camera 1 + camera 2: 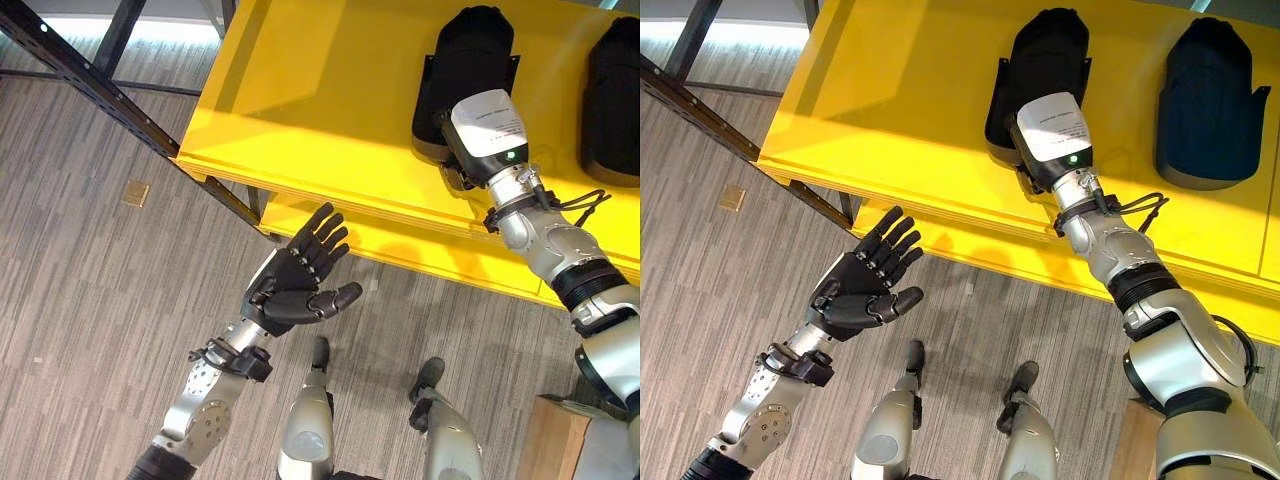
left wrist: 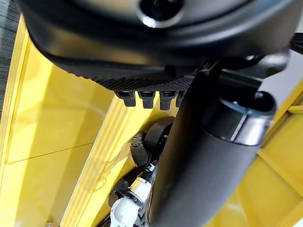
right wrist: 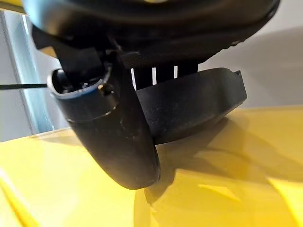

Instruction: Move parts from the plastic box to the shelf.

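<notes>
While left robot hand (image 1: 295, 285) hovers (open), shelf edge (image 1: 330, 195) near

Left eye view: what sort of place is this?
Probably a workshop or warehouse-style test area: a yellow shelf on a dark metal frame, two black parts lying on it, and grey plank flooring.

Bright even light, soft glare on yellow shelf (image 1: 330, 90), dark shadows under parts, wrist views blurred close-up
</notes>
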